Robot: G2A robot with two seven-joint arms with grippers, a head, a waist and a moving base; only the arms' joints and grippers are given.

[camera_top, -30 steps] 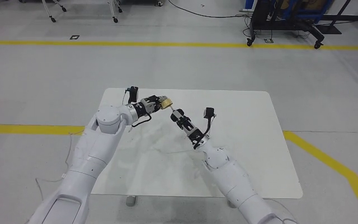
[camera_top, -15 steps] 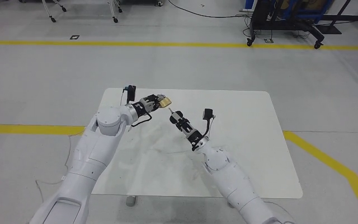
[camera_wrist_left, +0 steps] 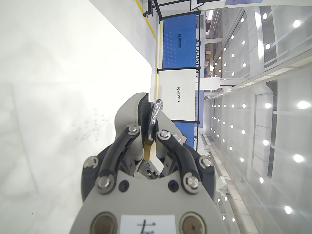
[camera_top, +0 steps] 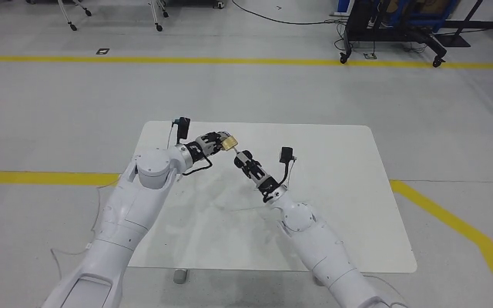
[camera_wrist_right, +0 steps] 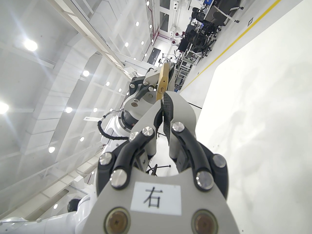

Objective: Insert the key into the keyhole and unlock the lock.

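**A:** Jaws are pinched in tight on both sides. The left gripper (camera_wrist_left: 151, 120) has the lock (camera_wrist_right: 162, 80) clamped, brass body and shackle (camera_wrist_left: 157, 104) between its pads. The right gripper (camera_top: 242, 158) is closed on the key (camera_wrist_right: 160, 102), which shows edge-on as a thin sliver. Both are held up over the table, slightly left of the middle.

**B:** Anything move in the last second?

**A:** A bit. The right arm sank slightly, and from above the key sits about as close to the lock as before. From the right wrist the key tip sits right at the keyhole (camera_wrist_right: 162, 89) — can't tell if it's actually in yet. I'd call it mid-insertion, turn not started.

**B:** Any writing?

**A:** A white sticker (camera_wrist_right: 156, 198) with one character on each wrist housing, plus printed blue and white panels (camera_wrist_left: 179, 42) in the room beyond the table — nothing I can make out on the lock or key themselves.
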